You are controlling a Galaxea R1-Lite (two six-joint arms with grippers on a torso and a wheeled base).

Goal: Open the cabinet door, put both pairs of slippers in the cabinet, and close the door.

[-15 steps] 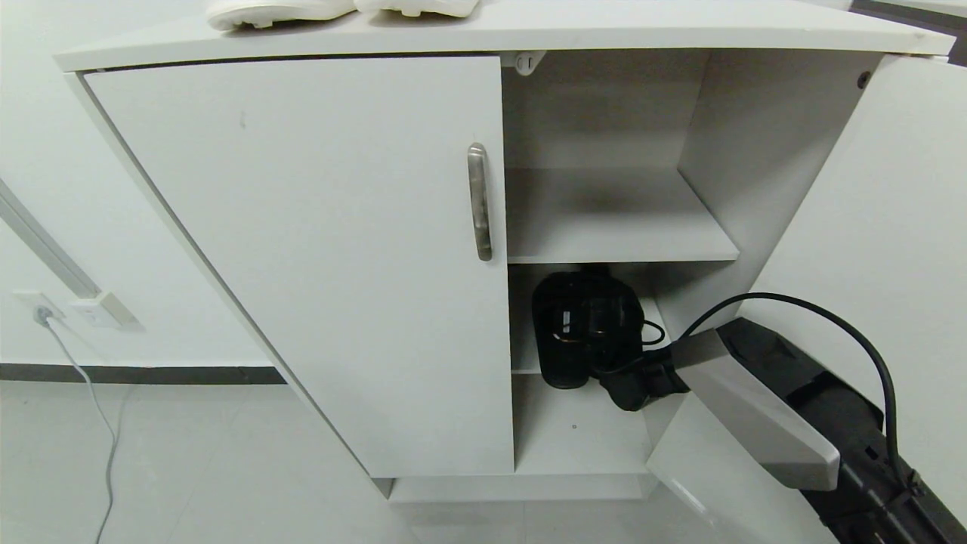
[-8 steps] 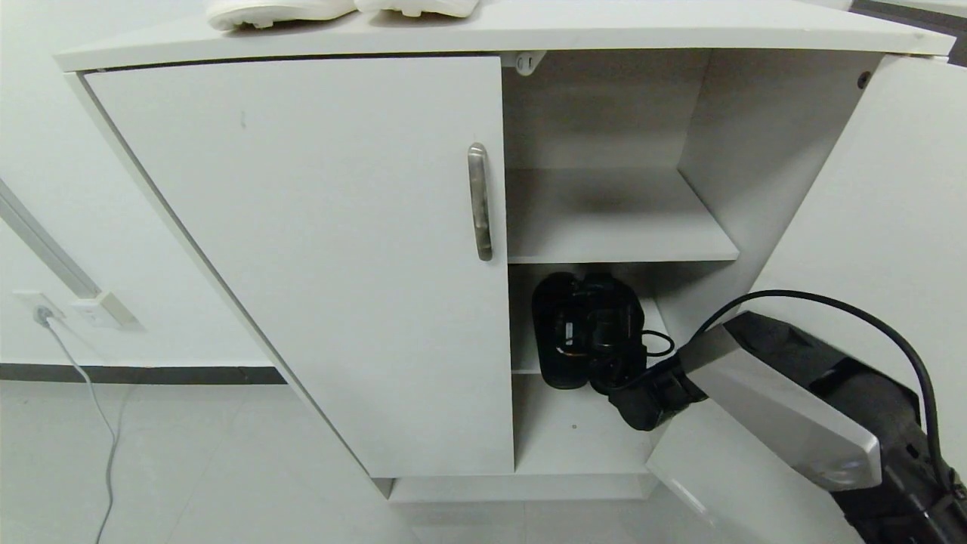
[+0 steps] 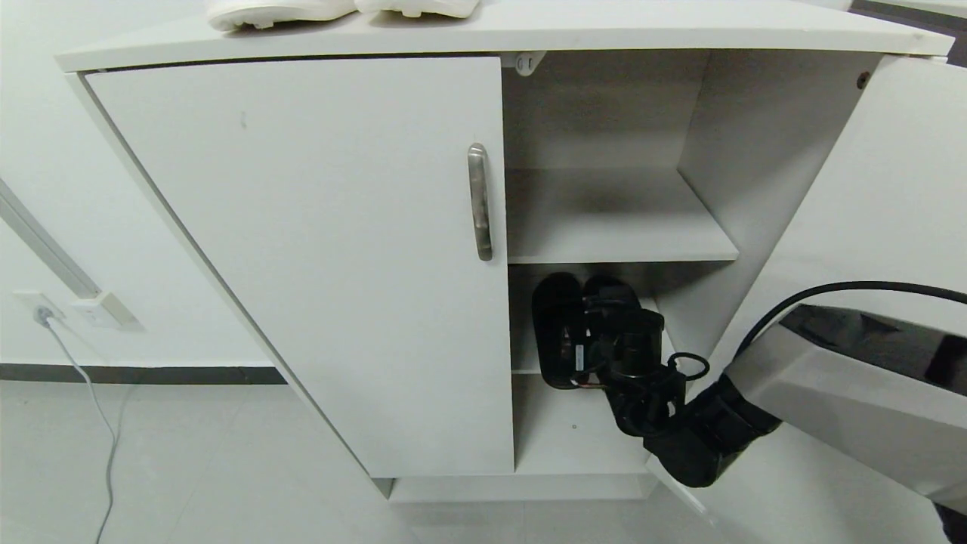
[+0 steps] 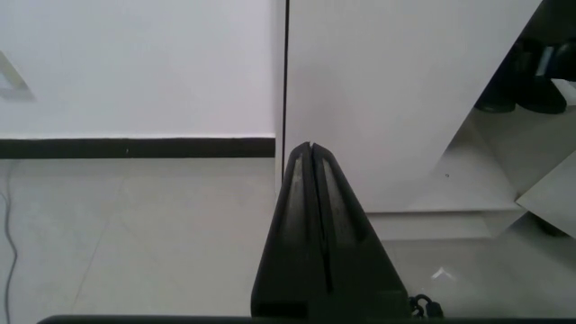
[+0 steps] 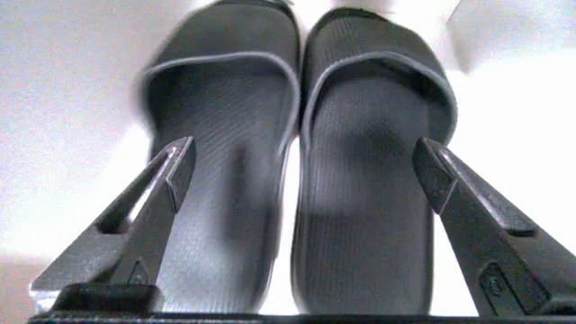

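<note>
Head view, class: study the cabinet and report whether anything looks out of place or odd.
The white slippers lie on top of the cabinet, not inside it. The black slippers sit neatly side by side on a shelf inside, with the open right gripper in front of them. Nothing looks spilled or damaged.

There's the right gripper (image 5: 303, 148), spread wide, and the pair of dark slippers (image 5: 360, 180) sits side by side just ahead, framed between its fingers (image 5: 153, 207).
</note>
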